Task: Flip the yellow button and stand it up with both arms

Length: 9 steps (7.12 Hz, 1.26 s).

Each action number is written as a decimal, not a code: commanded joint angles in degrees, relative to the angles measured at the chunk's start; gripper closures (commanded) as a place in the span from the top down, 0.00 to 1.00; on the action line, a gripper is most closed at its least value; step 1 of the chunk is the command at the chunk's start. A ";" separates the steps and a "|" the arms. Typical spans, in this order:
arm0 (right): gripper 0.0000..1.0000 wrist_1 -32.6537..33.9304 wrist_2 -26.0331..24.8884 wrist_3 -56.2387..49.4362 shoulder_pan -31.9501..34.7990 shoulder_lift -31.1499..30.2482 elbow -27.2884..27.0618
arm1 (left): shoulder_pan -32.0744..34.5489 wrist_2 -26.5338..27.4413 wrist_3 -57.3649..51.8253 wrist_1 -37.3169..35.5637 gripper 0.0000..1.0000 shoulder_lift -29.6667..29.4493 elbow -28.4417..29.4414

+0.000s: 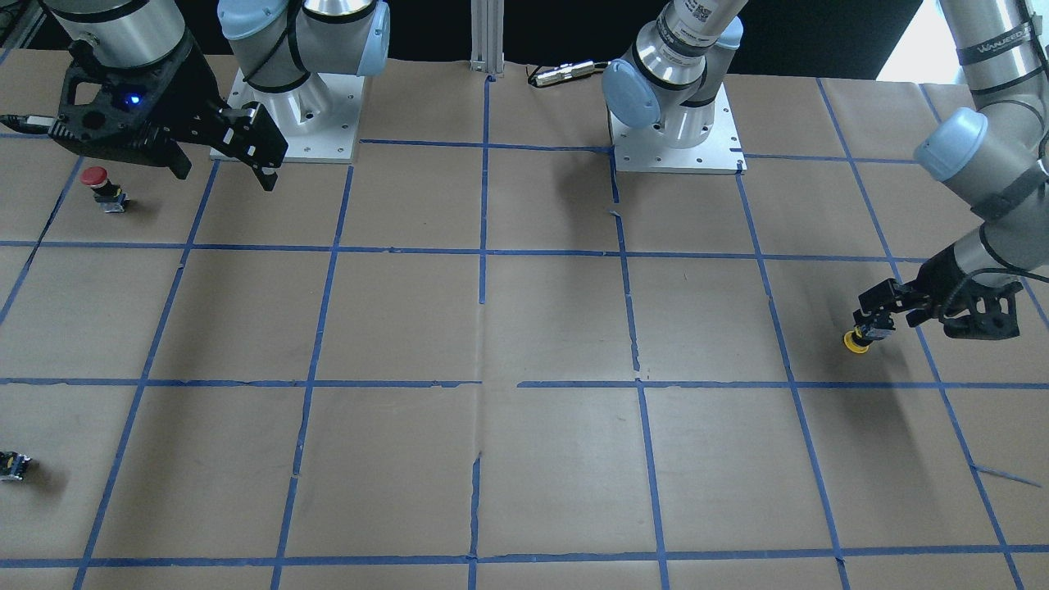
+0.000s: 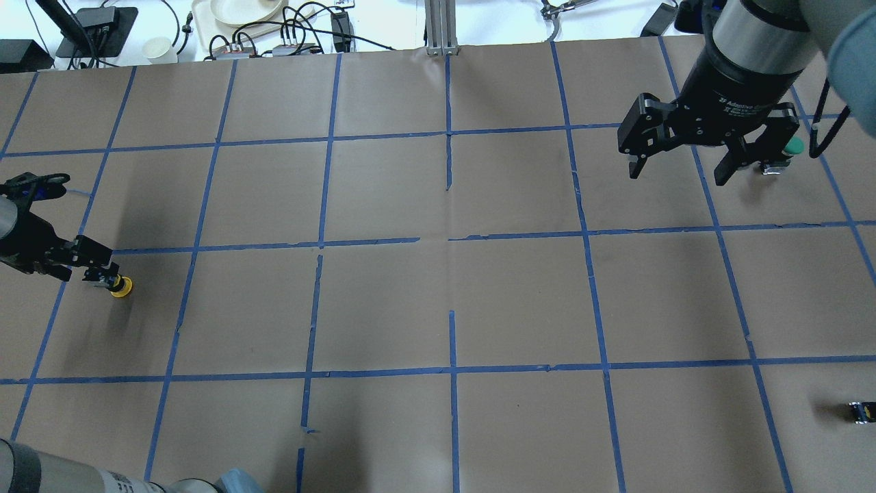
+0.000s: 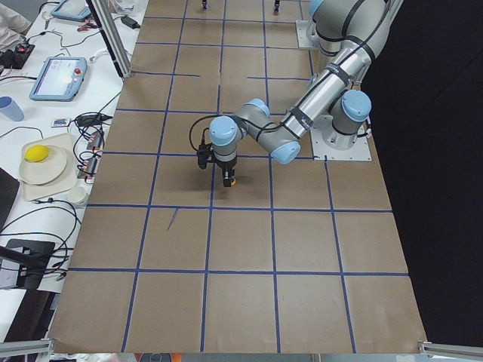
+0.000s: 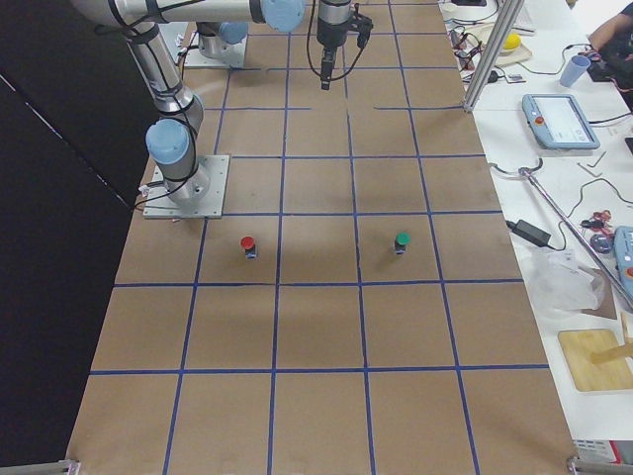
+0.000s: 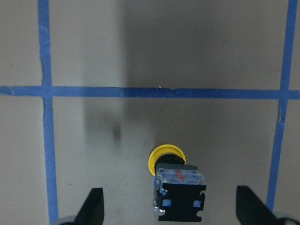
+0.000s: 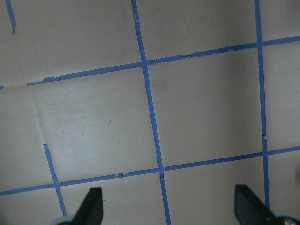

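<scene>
The yellow button [image 1: 857, 342] rests on the brown paper at the robot's far left. Its yellow cap is on the table and its black-and-grey body [image 5: 180, 199] points back toward the wrist. It also shows in the overhead view [image 2: 121, 286]. My left gripper [image 1: 874, 324] is low over it and open. In the left wrist view the fingers [image 5: 93, 206] stand wide on both sides of the body without touching it. My right gripper [image 2: 676, 175] hangs high over the far right of the table, open and empty.
A red-capped switch [image 1: 98, 184] stands near the right gripper. A green-capped one [image 2: 788, 147] stands just behind its fingers. The red-capped switch's body shows at the near right edge of the overhead view. Blue tape lines grid the table [image 2: 452, 301].
</scene>
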<state>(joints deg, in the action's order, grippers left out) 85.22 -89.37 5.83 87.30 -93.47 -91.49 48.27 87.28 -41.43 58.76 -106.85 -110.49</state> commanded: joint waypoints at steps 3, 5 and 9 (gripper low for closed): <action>1.00 0.82 0.07 1.20 -1.60 0.39 0.00 | -0.01 0.17 -0.75 -0.93 0.90 -0.11 -1.13; 1.00 0.91 0.07 4.17 -7.73 0.74 0.00 | 0.33 0.17 -0.67 -4.70 0.90 -0.37 -1.48; 1.00 0.47 3.22 12.09 -10.05 1.36 0.44 | 0.42 0.52 -1.19 -4.62 0.65 -0.29 -1.48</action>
<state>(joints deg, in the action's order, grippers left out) 85.55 -87.81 15.22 77.34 -92.19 -91.26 48.68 87.60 -42.49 54.13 -107.07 -112.02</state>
